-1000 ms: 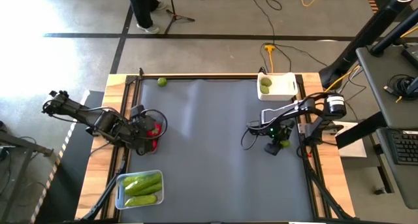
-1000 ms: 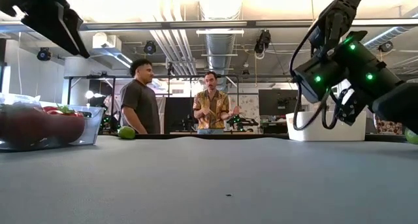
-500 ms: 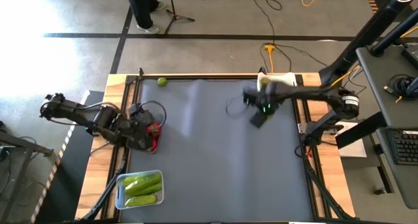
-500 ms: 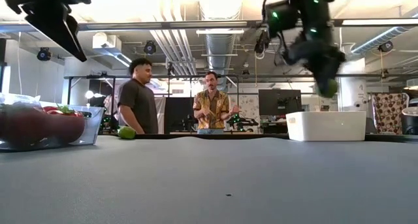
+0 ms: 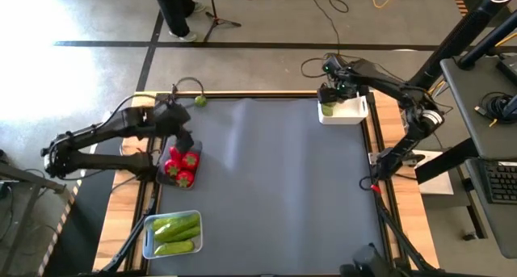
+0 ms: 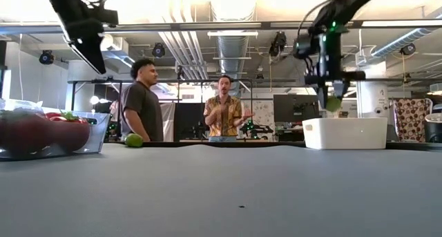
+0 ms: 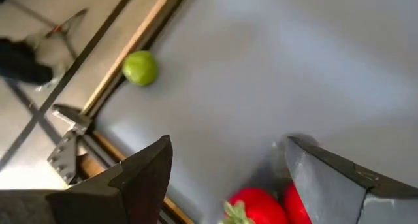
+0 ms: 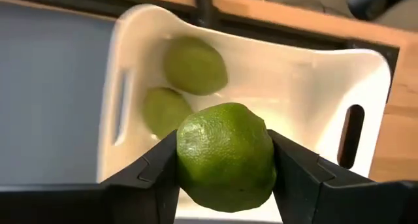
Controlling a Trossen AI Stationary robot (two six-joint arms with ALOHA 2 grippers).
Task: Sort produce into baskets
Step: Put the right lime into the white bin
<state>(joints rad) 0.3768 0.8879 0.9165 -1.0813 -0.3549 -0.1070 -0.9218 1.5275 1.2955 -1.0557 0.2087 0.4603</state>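
Two limes (image 8: pixel 189 67) already lie in the white box (image 5: pixel 349 109) at the surface's far right corner, and the right gripper (image 8: pixel 225 162) hangs over it, jaws pinching a third lime (image 8: pixel 226 155), round with no long axis. The left gripper (image 7: pixel 225 168), jaws spread, hovers above red tomatoes (image 5: pixel 179 165); the cucumbers (image 5: pixel 175 228) lie lengthwise in the clear tub (image 5: pixel 149 243).
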